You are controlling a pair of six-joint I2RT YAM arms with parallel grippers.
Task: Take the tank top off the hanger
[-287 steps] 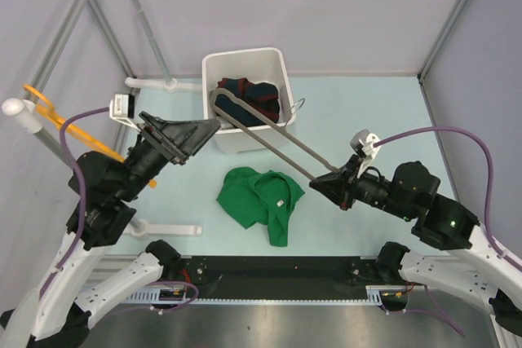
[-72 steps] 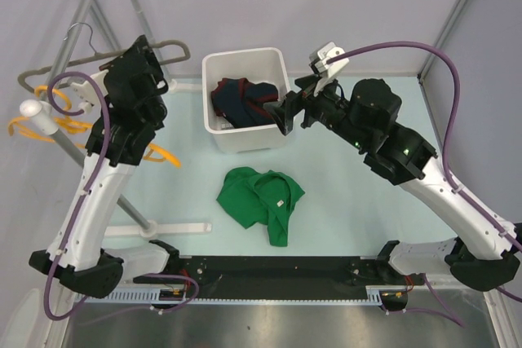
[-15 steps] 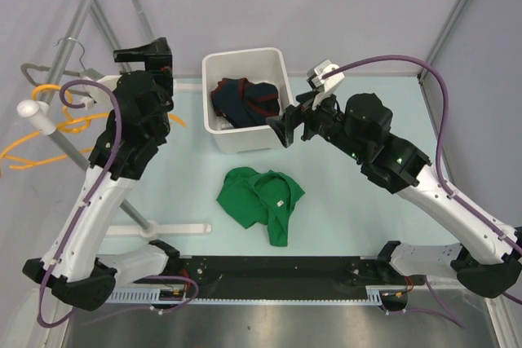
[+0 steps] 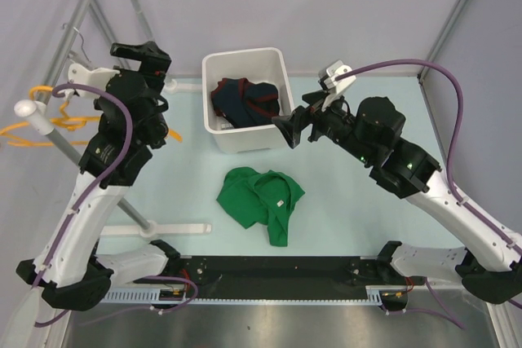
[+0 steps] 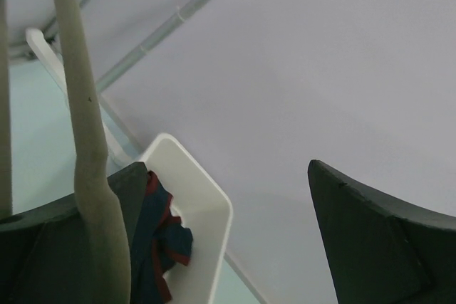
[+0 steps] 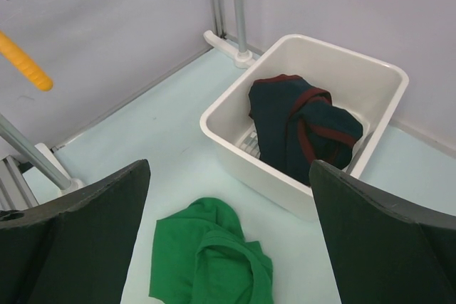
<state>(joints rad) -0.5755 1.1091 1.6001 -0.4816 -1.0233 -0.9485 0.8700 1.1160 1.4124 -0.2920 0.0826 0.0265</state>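
The green tank top [image 4: 261,200] lies crumpled on the table in front of the bin, free of the hanger; the right wrist view shows the tank top [image 6: 210,261] too. The hanger's silver hook [image 4: 78,37] shows at the rack on the far left, behind my raised left arm. Its beige bar [image 5: 87,147] runs across the left finger in the left wrist view, not pinched. My left gripper [image 4: 143,53] [image 5: 228,247] is open. My right gripper [image 4: 287,130] [image 6: 228,247] hangs open by the bin's right edge, empty, above the tank top.
A white bin [image 4: 243,139] [image 6: 214,115] at the back centre holds a navy garment with red stripes [image 4: 245,97] [image 6: 299,126]. Orange hangers [image 4: 37,120] [image 6: 25,62] hang on the metal rack [image 4: 49,129] at the left. The rack's white foot [image 4: 175,228] lies on the table.
My left gripper, shut on the hanger at the rack earlier, now stands wide open with the hanger left hanging. The right arm has moved toward the bin. The tank top has not moved.
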